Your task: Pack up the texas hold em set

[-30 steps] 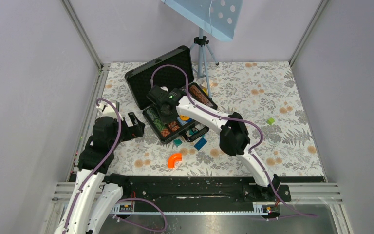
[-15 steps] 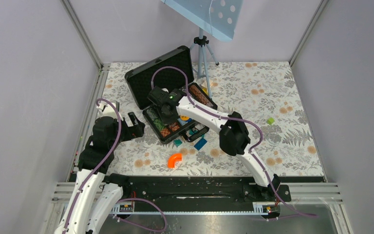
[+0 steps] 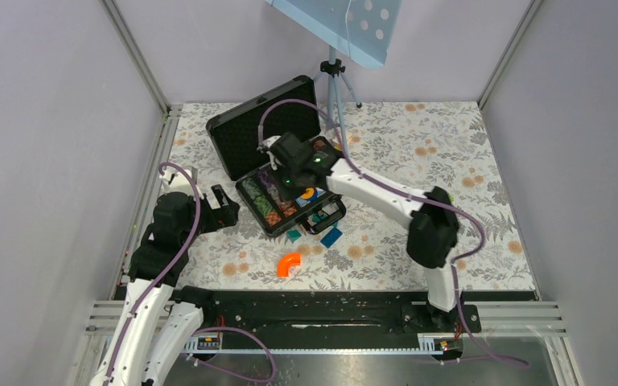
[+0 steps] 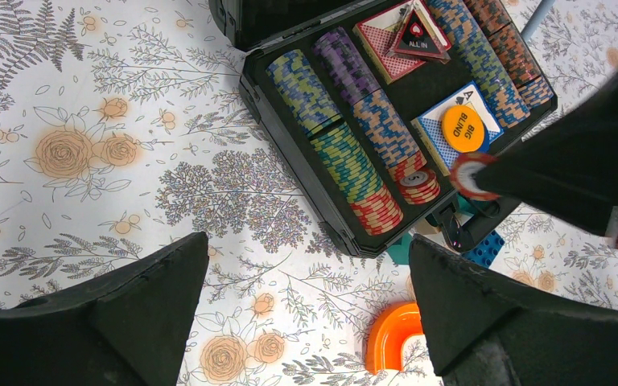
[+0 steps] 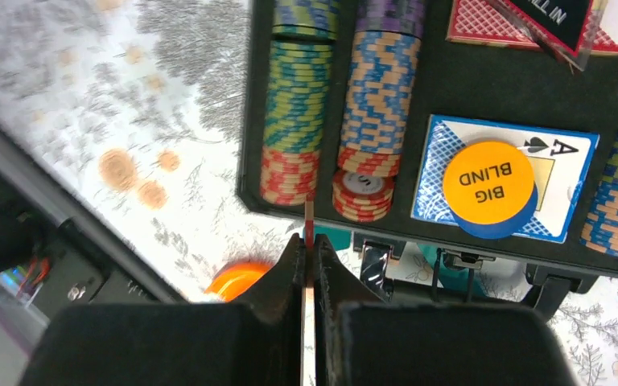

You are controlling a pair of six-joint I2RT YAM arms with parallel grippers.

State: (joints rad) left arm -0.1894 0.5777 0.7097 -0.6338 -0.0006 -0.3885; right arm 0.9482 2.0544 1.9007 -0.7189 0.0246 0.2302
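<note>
The black briefcase (image 3: pixel 251 195) lies open at the back left of the table, its lid (image 3: pixel 264 127) tilted back. In the left wrist view its tray (image 4: pixel 293 146) holds rows of striped chips (image 4: pixel 346 161), a red deck (image 4: pixel 385 44) and a blue deck (image 4: pixel 433 129) with an orange BIG BLIND button (image 4: pixel 462 129). My right gripper (image 5: pixel 309 245) is shut on a red and white chip (image 5: pixel 309 221), held edge-on over the case's front wall by the end of the chip rows (image 5: pixel 290 173). It also shows in the left wrist view. My left gripper (image 4: pixel 307 241) is open and empty over the table, left of the case.
An orange curved piece (image 3: pixel 289 264) lies in front of the case. Teal (image 3: pixel 293 235) and blue (image 3: pixel 331 236) blocks sit at the case's front edge by its handle. A small green block (image 3: pixel 447 199) lies to the right. A tripod (image 3: pixel 334 88) stands behind the case.
My right arm has risen: the gripper has moved up from the left chip rows. The left arm has not moved.
</note>
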